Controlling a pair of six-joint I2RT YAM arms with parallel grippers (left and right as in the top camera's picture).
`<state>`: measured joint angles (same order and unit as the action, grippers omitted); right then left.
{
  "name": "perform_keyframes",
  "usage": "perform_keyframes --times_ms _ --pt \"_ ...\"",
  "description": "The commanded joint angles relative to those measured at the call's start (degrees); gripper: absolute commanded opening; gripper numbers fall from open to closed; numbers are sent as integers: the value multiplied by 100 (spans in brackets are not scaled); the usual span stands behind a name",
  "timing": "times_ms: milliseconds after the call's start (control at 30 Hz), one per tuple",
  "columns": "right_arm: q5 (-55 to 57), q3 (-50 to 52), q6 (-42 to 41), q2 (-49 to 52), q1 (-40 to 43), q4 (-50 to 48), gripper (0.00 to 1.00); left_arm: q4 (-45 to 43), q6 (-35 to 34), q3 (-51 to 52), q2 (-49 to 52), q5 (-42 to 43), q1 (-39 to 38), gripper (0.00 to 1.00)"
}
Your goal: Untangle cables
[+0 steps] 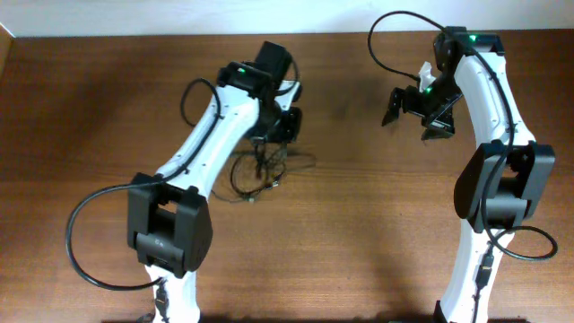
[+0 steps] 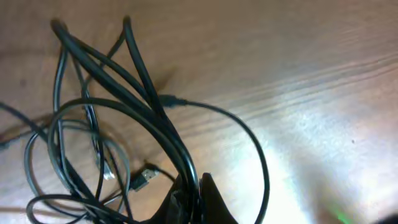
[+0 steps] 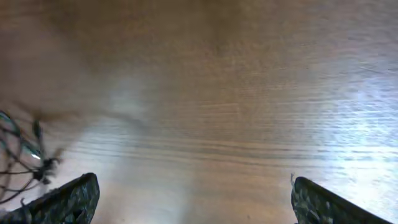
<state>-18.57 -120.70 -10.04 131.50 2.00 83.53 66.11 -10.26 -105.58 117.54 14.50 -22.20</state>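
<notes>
The cables [image 1: 258,172] are thin black cords in a tangled bundle on the wooden table, below the left arm's wrist. In the left wrist view the cables [image 2: 112,112] form several overlapping loops, and a small silvery plug tip [image 2: 144,179] lies among them. My left gripper [image 2: 194,198] is shut on a few of the cable strands; it also shows in the overhead view [image 1: 269,144]. My right gripper [image 1: 411,115] is open and empty, well to the right of the bundle. Its two fingertips show wide apart in the right wrist view [image 3: 193,196], with a bit of the cables [image 3: 25,158] at the left edge.
The wooden table [image 1: 359,224] fills all views. Thicker black arm cables loop beside the left arm base [image 1: 90,242] and above the right arm [image 1: 395,27]. A pale wall strip [image 1: 179,16] runs along the far table edge.
</notes>
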Motion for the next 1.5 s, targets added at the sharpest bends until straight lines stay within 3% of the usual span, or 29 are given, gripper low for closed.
perform_keyframes --times_ms 0,133,367,467,500,533,567,600,633,667,733,800,833,900,933,967,1000,1033,1067,1100,1200,1300,1333,1367,1400,1467 --pt "-999 17 13 -160 -11 398 98 330 118 -57 -17 306 446 2" --pt "-1445 17 -7 -160 -26 485 99 470 138 24 -11 -236 841 2" --pt "-1379 61 13 -160 -883 575 98 11 133 754 -11 -234 874 2" --pt "-1379 61 13 -160 -1290 457 99 11 133 758 -11 -234 1005 18" --pt "-1379 61 15 -160 -1427 391 99 11 133 763 -11 -234 1027 28" --pt "-1379 61 15 -160 -1526 352 99 11 133 763 -11 -232 1032 46" --pt "-1379 61 15 -160 -1600 332 99 15 133 767 -11 -232 1032 56" --pt "-1379 61 15 -160 -1711 313 100 28 133 785 -11 -234 1032 75" --pt "-1379 61 15 -160 -1784 247 100 68 138 787 -11 -260 1034 87" --pt "-1381 61 13 -160 -1827 157 100 90 136 785 -11 -337 1082 95" --pt "-1578 59 13 -160 -1845 -7 100 155 136 782 -13 -332 1222 97" --pt "-1528 61 20 -160 -1908 24 100 299 133 776 -48 -330 1447 93" --pt "-1528 61 17 -160 -1969 20 100 323 87 776 -79 -315 1582 84" --pt "-1508 61 20 -160 -2072 -26 100 391 72 778 -87 -431 1808 36" --pt "-1482 61 17 -160 -2116 -50 100 474 70 778 -87 -627 1871 24" --pt "-1478 61 17 -160 -2164 -76 99 601 -33 778 -87 -1005 1928 23" --pt "-1451 61 17 -160 -2225 -90 99 782 -286 778 -87 -1591 1982 31" --pt "-1368 61 20 -157 -2280 -94 99 946 -472 778 -87 -2044 2011 57" --pt "-1266 61 15 -157 -2337 -90 98 1088 -614 778 -87 -2253 2020 91" --pt "-1196 61 17 -157 -2369 -90 99 1204 -640 772 -87 -2347 2026 100" --pt "-1117 61 15 -157 -2417 -87 98 1534 -640 446 -92 -2177 2048 99" --pt "-1121 61 15 -157 -2420 -85 98 1517 -433 267 -153 -1493 2046 96" --pt "-1128 61 17 -157 -2446 -87 98 1519 -380 269 -140 -1882 2050 85" --pt "-1187 61 17 -157 -2492 -87 98 1521 -708 280 -138 -2809 2055 19" --pt "-1215 61 15 -157 -2540 -90 98 1521 -1034 299 -136 -3053 2063 0" --pt "-1226 61 15 -157 -2732 -133 99 1287 -1307 407 -125 -2476 2111 0"
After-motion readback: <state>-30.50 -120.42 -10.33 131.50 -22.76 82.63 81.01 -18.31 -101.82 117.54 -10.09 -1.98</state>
